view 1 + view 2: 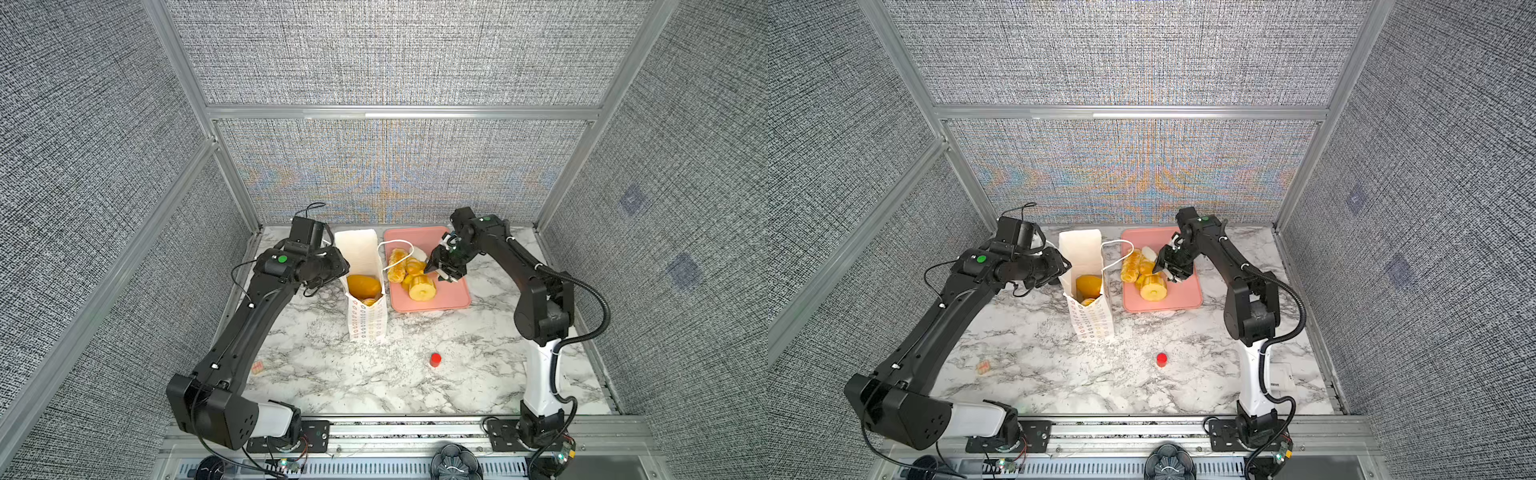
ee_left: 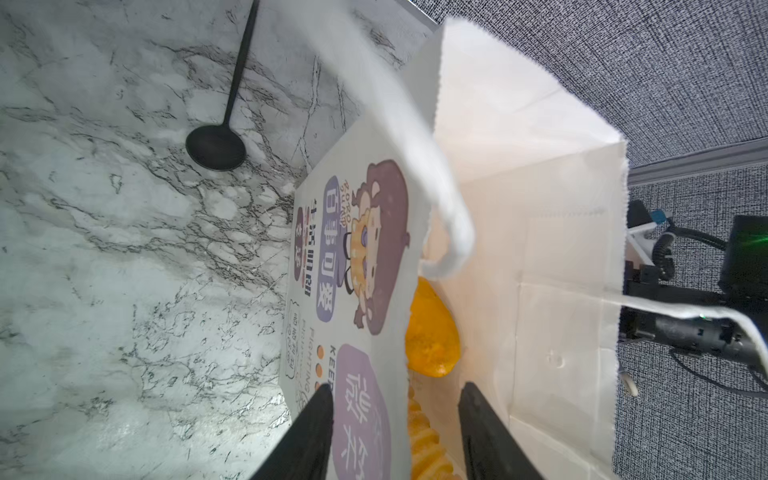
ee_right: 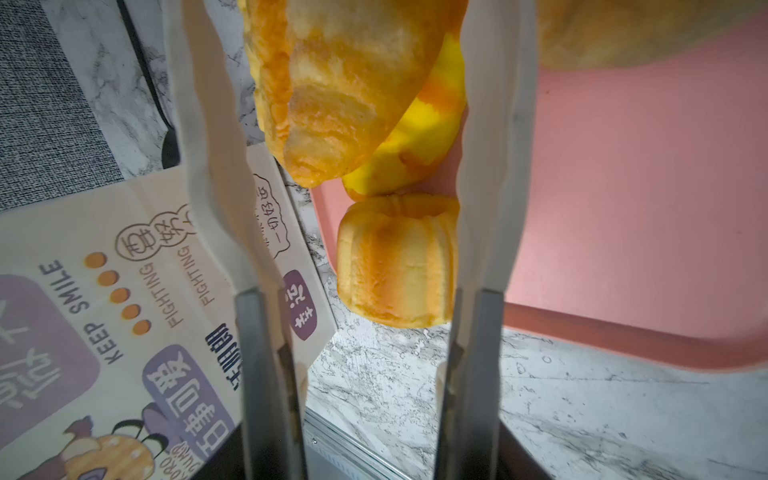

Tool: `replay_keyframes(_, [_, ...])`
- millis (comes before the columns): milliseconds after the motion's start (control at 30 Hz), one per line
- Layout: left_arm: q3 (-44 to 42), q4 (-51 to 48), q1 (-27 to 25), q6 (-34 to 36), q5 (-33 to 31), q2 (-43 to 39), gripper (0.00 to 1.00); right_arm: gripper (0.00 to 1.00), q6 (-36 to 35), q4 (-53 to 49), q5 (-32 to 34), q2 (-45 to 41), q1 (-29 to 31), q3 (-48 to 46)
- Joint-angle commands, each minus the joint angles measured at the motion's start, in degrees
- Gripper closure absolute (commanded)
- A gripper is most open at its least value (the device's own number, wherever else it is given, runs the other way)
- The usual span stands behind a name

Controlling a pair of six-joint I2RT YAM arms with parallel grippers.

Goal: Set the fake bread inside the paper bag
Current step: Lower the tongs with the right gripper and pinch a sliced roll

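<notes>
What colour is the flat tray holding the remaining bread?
Plain salmon pink; the tray shows best in a top view.

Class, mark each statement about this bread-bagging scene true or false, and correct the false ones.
1. The paper bag stands upright with fake bread already inside. True.
2. The red cylinder lies on the pink tray. False: it stands on the marble table, apart from the tray.
3. The right gripper holds tongs over the bread on the tray. True.
4. The left gripper hovers over the tray. False: it is at the bag's rim, one finger inside and one outside a wall.
5. The tray is bare. False: a ring cake and other pieces lie on it.
</notes>
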Motion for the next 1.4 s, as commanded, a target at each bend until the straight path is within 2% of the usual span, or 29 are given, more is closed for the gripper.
replay_keyframes(0, [-0.77,0.89,0.13,0.01,-0.38,-0.88,0.49,0.42,-0.02,-1.45,0.7,0.57,0.19,0.89])
replay_keyframes(833, [-0.46,0.3,0.13,1.19,-0.21,0.01,0.49,0.5,-1.07,-4.52,1.25,7.62,0.7,8.28])
replay_keyframes(1367, [-0.67,0.13,0.13,1.19,-0.3,-0.36,0.49,0.59,-1.45,-4.78,2.93,5.72,0.3,7.86])
